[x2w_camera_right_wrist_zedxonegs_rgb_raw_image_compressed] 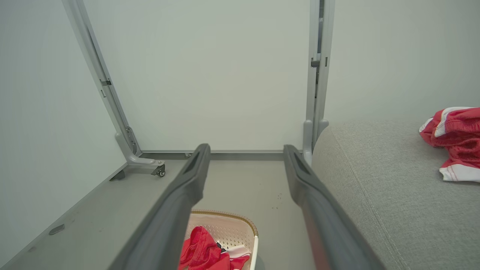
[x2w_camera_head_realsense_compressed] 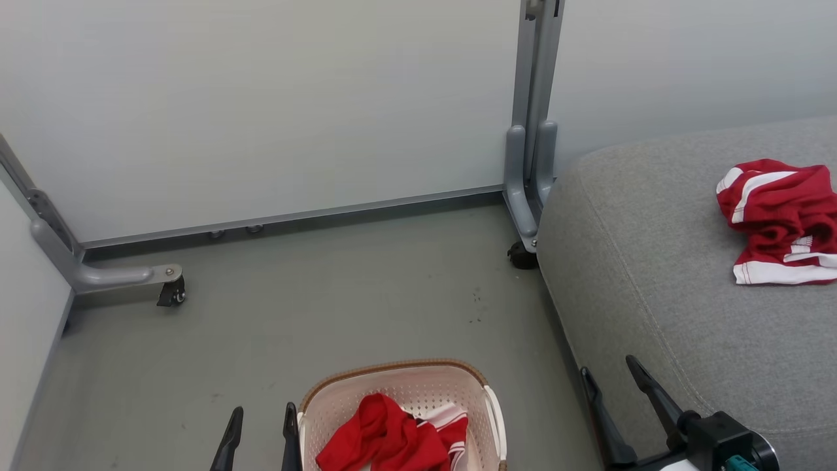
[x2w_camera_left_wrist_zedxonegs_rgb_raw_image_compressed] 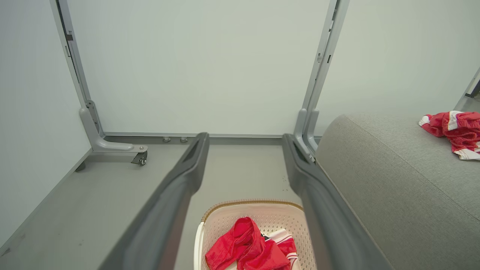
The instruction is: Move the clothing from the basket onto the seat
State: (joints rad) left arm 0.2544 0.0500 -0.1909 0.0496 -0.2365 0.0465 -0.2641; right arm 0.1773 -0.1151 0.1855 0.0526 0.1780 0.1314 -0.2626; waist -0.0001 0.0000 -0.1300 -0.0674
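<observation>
The cream-white basket (x2w_camera_head_realsense_compressed: pixel 490 405) with a brown rim stands on the floor at the bottom centre, and red clothing (x2w_camera_head_realsense_compressed: pixel 386 438) with white stripes lies crumpled inside it. Another red and white garment (x2w_camera_head_realsense_compressed: pixel 781 219) rests on the grey seat (x2w_camera_head_realsense_compressed: pixel 654 294) at the right. My left gripper (x2w_camera_head_realsense_compressed: pixel 261 413) is open and empty just left of the basket. Over the seat's front left corner my right gripper (x2w_camera_head_realsense_compressed: pixel 608 366) stands open and empty. The left wrist view has the basket (x2w_camera_left_wrist_zedxonegs_rgb_raw_image_compressed: pixel 221 225), the clothing (x2w_camera_left_wrist_zedxonegs_rgb_raw_image_compressed: pixel 249 251) and the seat (x2w_camera_left_wrist_zedxonegs_rgb_raw_image_compressed: pixel 393 187); the right wrist view has them too, basket (x2w_camera_right_wrist_zedxonegs_rgb_raw_image_compressed: pixel 240 227), clothing (x2w_camera_right_wrist_zedxonegs_rgb_raw_image_compressed: pixel 198 251).
Pale partition panels wall the space behind and to the left. A grey upright post with a castor foot (x2w_camera_head_realsense_compressed: pixel 523 252) stands against the seat's far left corner, and another castor foot (x2w_camera_head_realsense_compressed: pixel 171 291) juts out at the left. Grey floor (x2w_camera_head_realsense_compressed: pixel 327 307) stretches between them.
</observation>
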